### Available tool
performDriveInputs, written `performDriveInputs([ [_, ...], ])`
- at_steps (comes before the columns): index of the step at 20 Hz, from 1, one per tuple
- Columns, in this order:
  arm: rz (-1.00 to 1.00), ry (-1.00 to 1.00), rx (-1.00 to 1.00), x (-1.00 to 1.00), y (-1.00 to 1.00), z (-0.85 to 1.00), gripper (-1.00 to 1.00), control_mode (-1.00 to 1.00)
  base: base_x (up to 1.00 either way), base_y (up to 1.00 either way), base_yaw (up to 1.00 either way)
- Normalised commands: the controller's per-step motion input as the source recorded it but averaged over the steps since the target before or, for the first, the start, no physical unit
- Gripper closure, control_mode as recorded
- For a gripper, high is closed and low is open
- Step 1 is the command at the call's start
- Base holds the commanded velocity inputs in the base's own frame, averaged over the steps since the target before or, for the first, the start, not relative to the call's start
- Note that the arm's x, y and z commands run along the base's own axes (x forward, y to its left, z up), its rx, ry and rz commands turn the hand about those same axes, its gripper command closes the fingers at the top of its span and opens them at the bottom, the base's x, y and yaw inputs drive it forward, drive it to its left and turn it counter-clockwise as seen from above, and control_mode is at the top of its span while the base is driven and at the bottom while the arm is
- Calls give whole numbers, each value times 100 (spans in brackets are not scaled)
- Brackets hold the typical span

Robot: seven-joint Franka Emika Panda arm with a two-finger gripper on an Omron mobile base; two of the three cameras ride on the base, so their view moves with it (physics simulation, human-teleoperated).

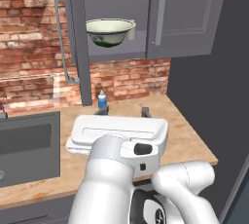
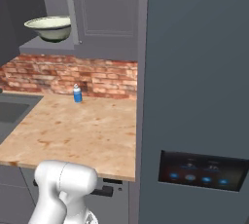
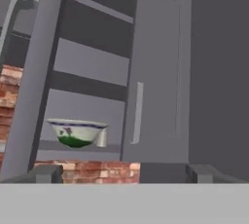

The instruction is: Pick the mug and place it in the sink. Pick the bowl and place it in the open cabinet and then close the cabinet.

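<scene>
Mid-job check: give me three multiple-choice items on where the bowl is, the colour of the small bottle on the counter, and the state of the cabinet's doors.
1. Where is the wide cream-white bowl with green markings?
A. in the sink
B. on the bottom shelf of the dark grey wall cabinet
C. on the counter

2. What colour is the small capped bottle on the wooden counter?
A. blue
B. red
C. yellow

3. How do the cabinet's doors stand?
A. both shut
B. both open
C. left open, right shut

Answers: 1 B, the bowl rests on the shelf; 2 A, blue body, white cap; 3 C, the left door swings outward.
</scene>
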Motion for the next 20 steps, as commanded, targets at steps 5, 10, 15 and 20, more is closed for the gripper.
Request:
performDriveInputs([
  [5, 0, -5, 0, 27, 17, -18, -100, -100, 0, 0, 0],
  [10, 0, -4, 0, 28, 15, -20, -100, -100, 0, 0, 0],
  [15, -1, -5, -1, 19, 35, -5, -100, -100, 0, 0, 0],
  [20, -5, -3, -1, 1, 37, 0, -100, -100, 0, 0, 0],
])
